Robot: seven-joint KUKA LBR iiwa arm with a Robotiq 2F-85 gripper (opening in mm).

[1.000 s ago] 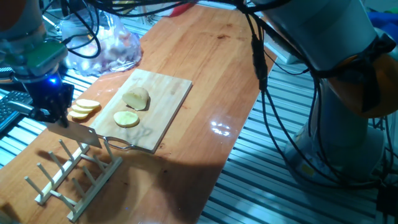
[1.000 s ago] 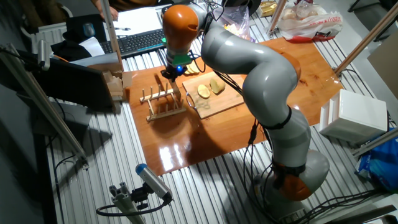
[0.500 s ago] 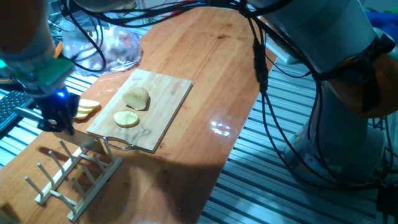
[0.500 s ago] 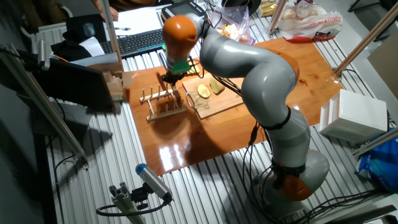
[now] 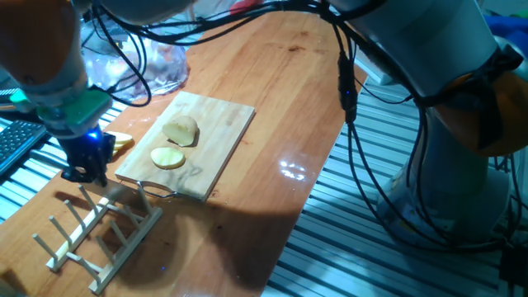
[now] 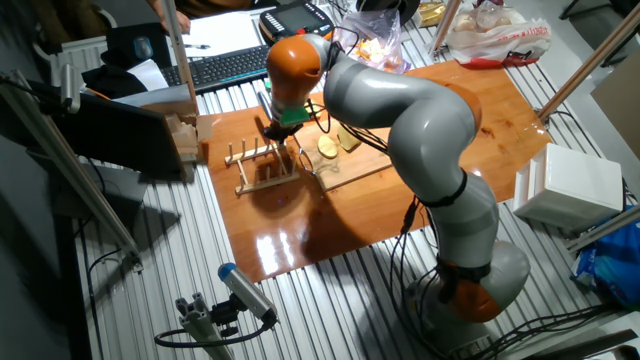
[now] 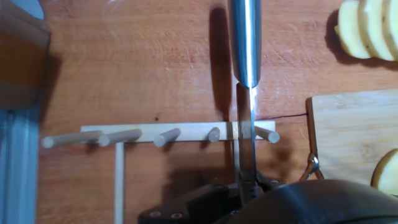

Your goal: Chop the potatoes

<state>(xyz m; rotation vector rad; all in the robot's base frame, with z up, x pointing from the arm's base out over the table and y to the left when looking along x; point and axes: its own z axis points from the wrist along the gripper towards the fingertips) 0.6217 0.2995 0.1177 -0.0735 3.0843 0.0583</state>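
Potatoes (image 5: 180, 131) on cutting board (image 5: 214, 157), hand (image 5: 87, 169) apart, over rack (image 5: 95, 235)

One fixed view: close, low, looks along the table (image 5: 272, 99).
Other fixed view: high, far, adjacent side.
Hand view: straight down, near.
Shared: wooden rack (image 5: 95, 235), cutting board (image 5: 210, 140).

Pale-yellow potatoes (image 5: 181, 130), light wooden board (image 5: 219, 136), reddish-brown table (image 5: 280, 74).

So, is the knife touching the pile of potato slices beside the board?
Apart. Hand view shows bare tabletop between the knife and the potato slices.
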